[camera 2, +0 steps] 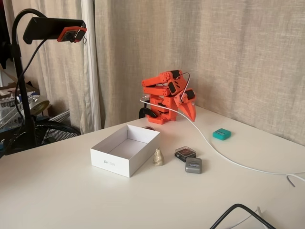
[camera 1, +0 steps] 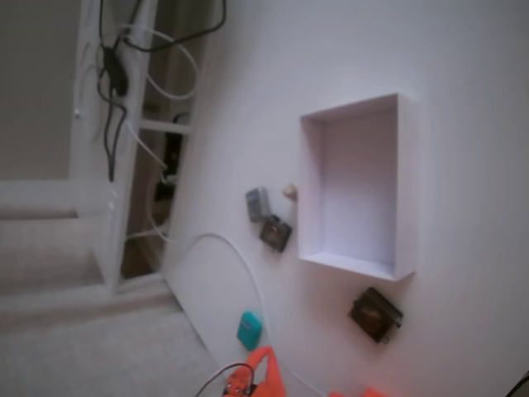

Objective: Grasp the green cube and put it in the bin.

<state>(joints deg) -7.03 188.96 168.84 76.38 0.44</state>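
We saw the orange arm point(camera 2: 164, 95) folded up at the back of the white table point(camera 2: 71, 191), above the middle of a fixed view. Its gripper point(camera 2: 189, 110) pointed down toward the table and held nothing; the fingers looked close together, but we could not tell for sure if they were shut. In the other fixed view only an orange tip of it point(camera 1: 266, 372) showed at the lower edge.

The green cube point(camera 2: 221, 134) lay on the table to the right of the arm, near the gripper but not touching it. From above it was at the lower middle of the frame point(camera 1: 250, 329), just beside a white cable point(camera 1: 240, 256).

The bin point(camera 2: 107, 160) stood open in the middle of the frame, well apart from the cube; its inside looked bare point(camera 1: 405, 182).

Just right of the bin stood a small beige figure point(camera 2: 158, 157), then a dark block point(camera 2: 185, 153) and a grey block point(camera 2: 193, 165) touching each other. Another dark block point(camera 1: 375, 314) lay below the bin in the view from above.
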